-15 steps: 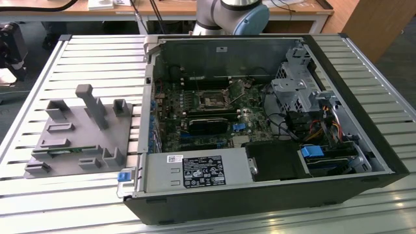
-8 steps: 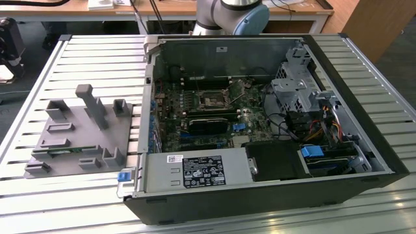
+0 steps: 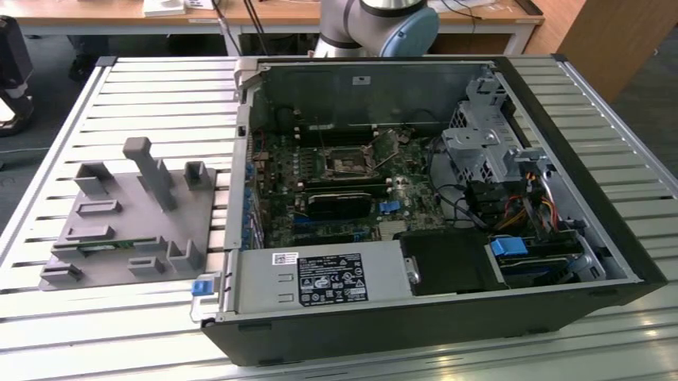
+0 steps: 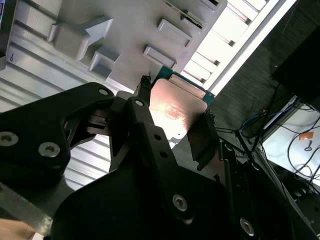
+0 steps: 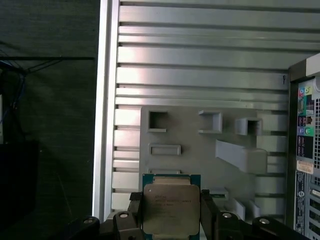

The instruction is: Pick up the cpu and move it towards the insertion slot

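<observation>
**Silvery cpu (image 5: 171, 207) pinched over the grey fixture (image 5: 200, 162)**

You are holding the cpu flat in the gripper (image 5: 171, 220), whose fingers are pressing on two opposite edges, probably so nothing is bearing on the metal top. In the first wrist view it is hanging clear above the fixture, which is sitting on the slatted worktop (image 5: 200, 55) beside the open computer case (image 3: 445, 329). The insertion slot (image 3: 347, 163) is lying on the board inside that case, well apart from the fixture.
</observation>
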You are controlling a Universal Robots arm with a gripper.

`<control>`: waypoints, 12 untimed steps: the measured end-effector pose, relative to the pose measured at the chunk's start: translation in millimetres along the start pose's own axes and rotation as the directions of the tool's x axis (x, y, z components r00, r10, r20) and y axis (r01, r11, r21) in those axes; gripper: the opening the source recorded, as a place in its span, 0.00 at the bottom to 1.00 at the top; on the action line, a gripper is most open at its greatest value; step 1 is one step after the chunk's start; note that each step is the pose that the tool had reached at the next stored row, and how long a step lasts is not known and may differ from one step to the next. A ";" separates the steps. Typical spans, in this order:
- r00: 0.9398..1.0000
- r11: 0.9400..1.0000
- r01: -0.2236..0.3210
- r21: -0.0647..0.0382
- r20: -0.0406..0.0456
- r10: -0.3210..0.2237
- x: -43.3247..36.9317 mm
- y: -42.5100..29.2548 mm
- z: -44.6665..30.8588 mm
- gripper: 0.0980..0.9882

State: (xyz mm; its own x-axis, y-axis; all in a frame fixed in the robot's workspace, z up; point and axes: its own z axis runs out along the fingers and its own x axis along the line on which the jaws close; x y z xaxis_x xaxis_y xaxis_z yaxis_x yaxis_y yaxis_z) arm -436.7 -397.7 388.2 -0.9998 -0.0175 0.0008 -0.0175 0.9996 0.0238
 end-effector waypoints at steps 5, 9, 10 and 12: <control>1.000 1.000 0.000 0.000 0.000 0.000 0.0 0.4 -8.2 0.50; 1.000 1.000 0.000 0.000 0.000 0.000 0.0 0.5 -13.3 0.50; 1.000 1.000 0.000 0.000 0.000 0.000 0.0 0.6 -14.5 0.50; 1.000 1.000 0.000 0.000 0.000 0.000 0.0 0.7 -16.8 0.50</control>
State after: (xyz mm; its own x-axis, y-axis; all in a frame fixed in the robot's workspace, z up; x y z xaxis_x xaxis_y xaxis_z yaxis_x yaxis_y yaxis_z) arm -436.7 -397.4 405.0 -0.9998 -0.0176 0.0007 -0.0175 0.9996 0.0238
